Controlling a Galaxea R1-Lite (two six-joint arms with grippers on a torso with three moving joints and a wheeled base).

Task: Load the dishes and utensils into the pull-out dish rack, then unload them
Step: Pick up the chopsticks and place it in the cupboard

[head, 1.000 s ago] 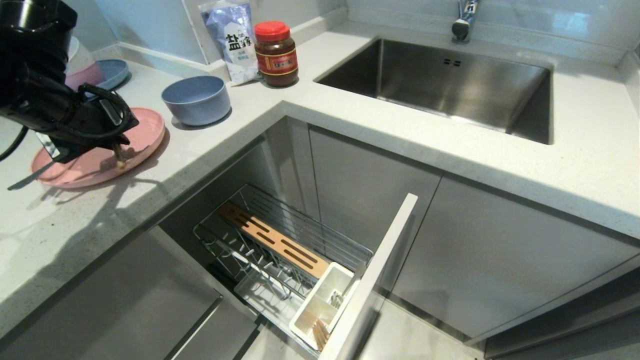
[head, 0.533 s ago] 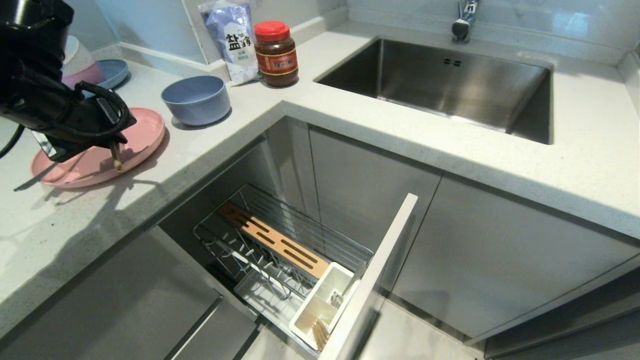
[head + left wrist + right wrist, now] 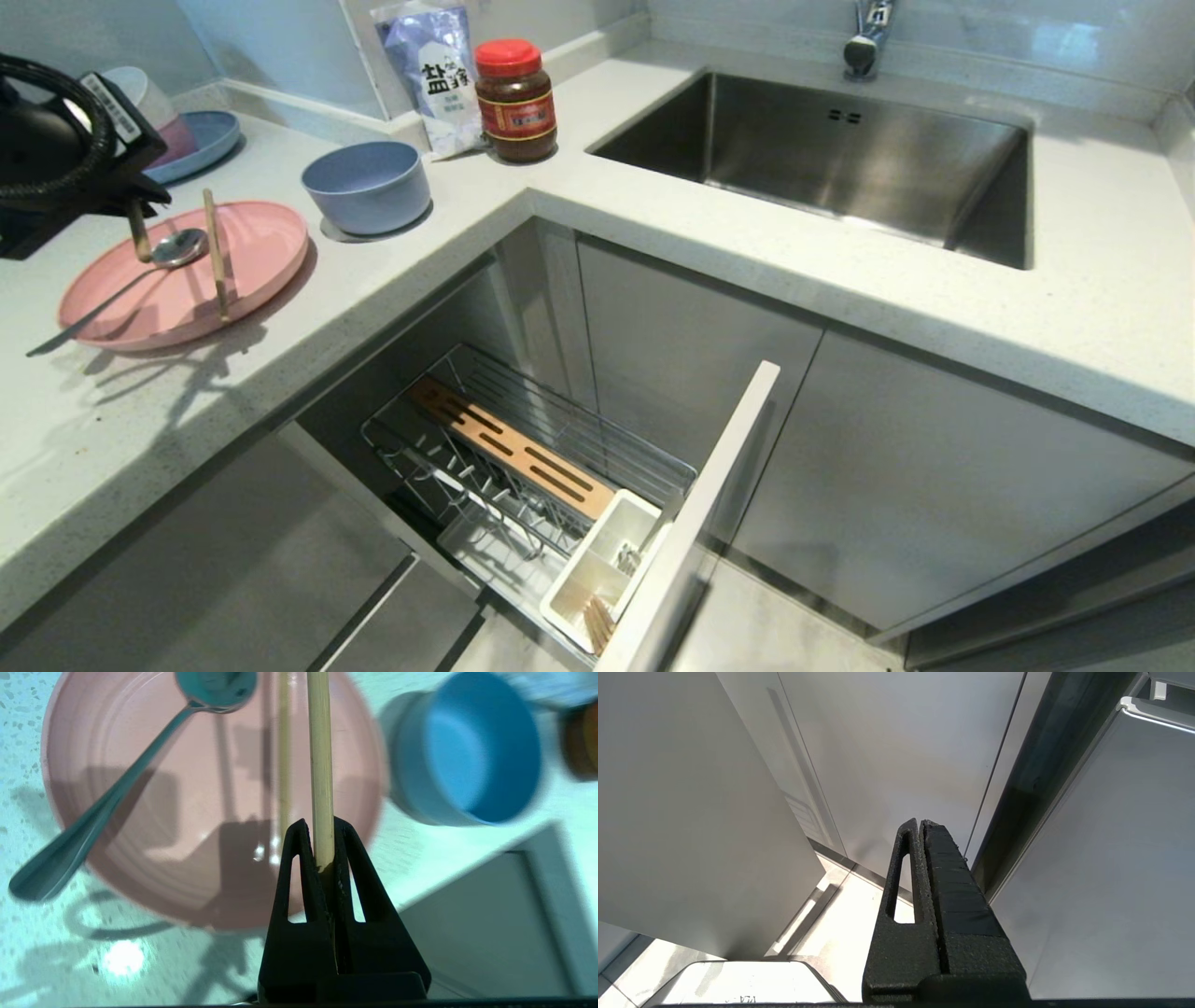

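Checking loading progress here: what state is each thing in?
Left gripper: shut on one light wooden chopstick.
Second wooden chopstick: lying on flat pink plate.
Silver metal spoon: lying on plate, handle overhanging.
Blue-grey round bowl: upright, empty.
Chrome wire pull-out rack: pulled open.
Right gripper: shut, empty.

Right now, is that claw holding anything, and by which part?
Yes: the left claw pinches one wooden chopstick by its end, above the pink plate. The right claw is shut, empty.
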